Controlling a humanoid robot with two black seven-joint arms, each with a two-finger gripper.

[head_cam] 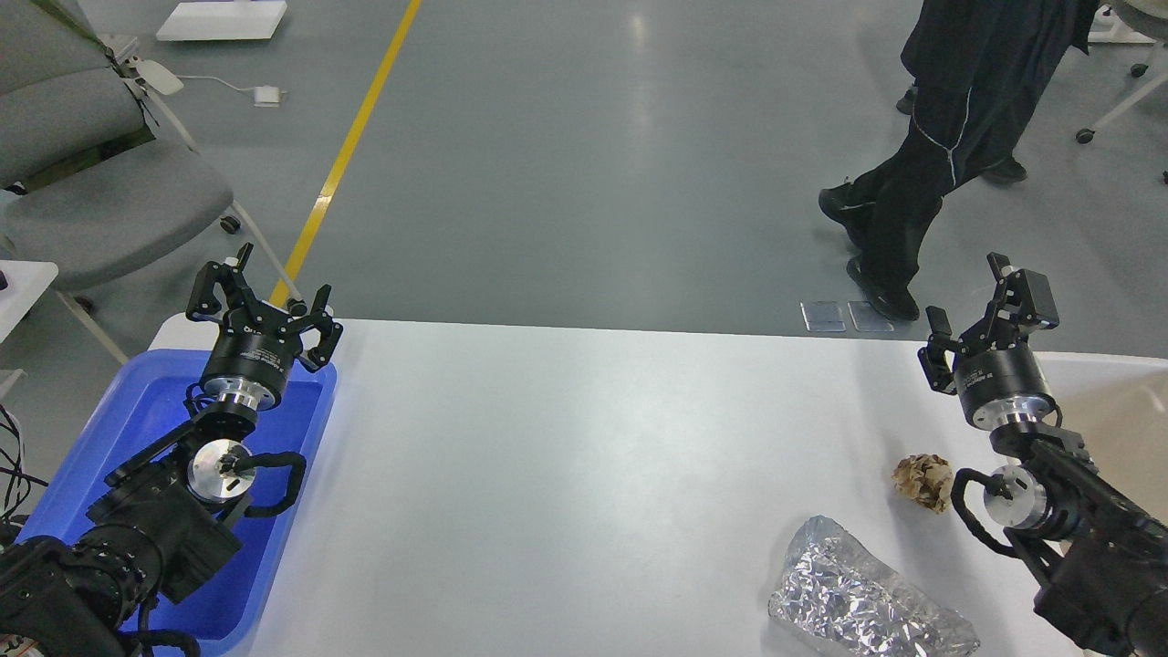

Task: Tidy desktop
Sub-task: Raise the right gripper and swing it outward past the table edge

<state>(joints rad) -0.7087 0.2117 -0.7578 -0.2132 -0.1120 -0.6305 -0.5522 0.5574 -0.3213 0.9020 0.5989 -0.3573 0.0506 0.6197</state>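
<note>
Head view shows our two arms raised at either side of the white tabletop (584, 438), which fills the lower half of the frame. Our left gripper (260, 306) hovers at middle left above the far end of the blue tray (91, 474), its fingers spread apart and holding nothing. Our right gripper (981, 310) hangs at middle right, near the beige bin (1118, 411) at the right edge, fingers likewise parted and empty.

Two bits of clutter lie at lower right: a crumpled brown paper ball (924, 482), just beside our right forearm, and a crinkled foil wrapper (867, 602) nearer the bottom edge, apart from the ball. The rest of the surface looks bare.

We judge that no pick is under way; both arms seem poised between moves. The next move probably falls to our right arm: draw back and down over the paper ball, close on it lightly, then carry it to the bin. The foil looks bulky and slippery, so it may need a wider grasp.
</note>
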